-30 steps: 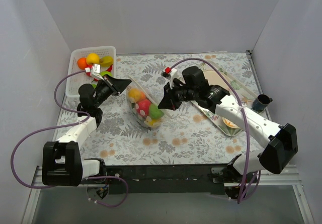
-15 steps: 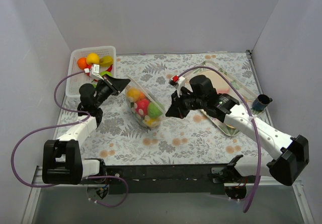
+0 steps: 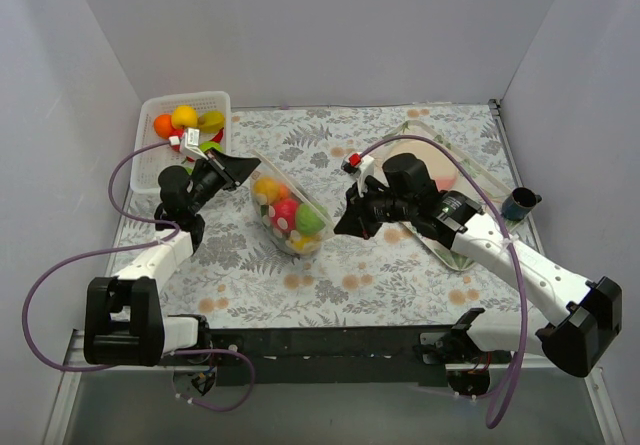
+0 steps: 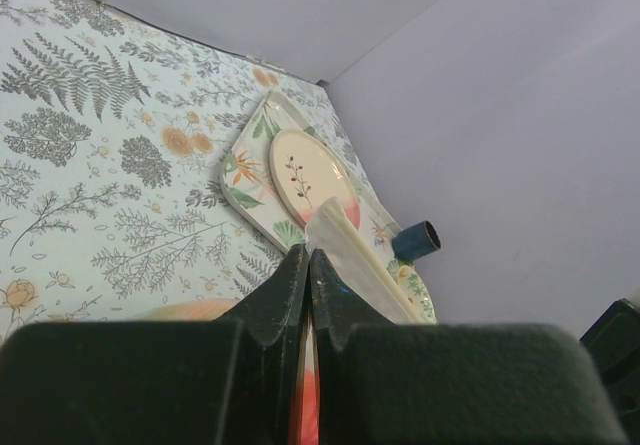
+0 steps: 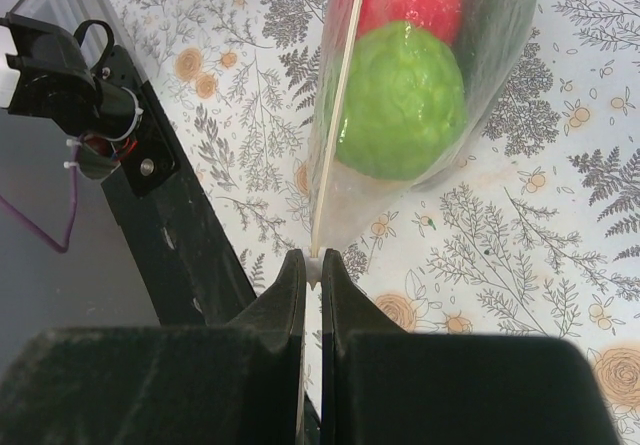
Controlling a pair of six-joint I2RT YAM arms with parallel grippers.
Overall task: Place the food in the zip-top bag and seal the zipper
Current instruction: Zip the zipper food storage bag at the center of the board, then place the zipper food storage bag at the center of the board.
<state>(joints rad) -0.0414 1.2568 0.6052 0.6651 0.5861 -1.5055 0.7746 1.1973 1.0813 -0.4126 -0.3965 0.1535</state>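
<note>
Left pincer [image 4: 310, 259] pinched shut on zip-top bag [image 3: 290, 217] edge; right pincer [image 5: 314, 262] clamps zipper [image 5: 336, 115].

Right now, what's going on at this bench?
Both arms hold the clear polka-dot zip-top bag, stretched between them. The left gripper is shut on one end; the right gripper is pinched on the narrow zipper strip at the other. A green round fruit and a red round fruit are inside. Other fruit sits in the white slotted basket. Whether the zipper is fully sealed can't be told.
</note>
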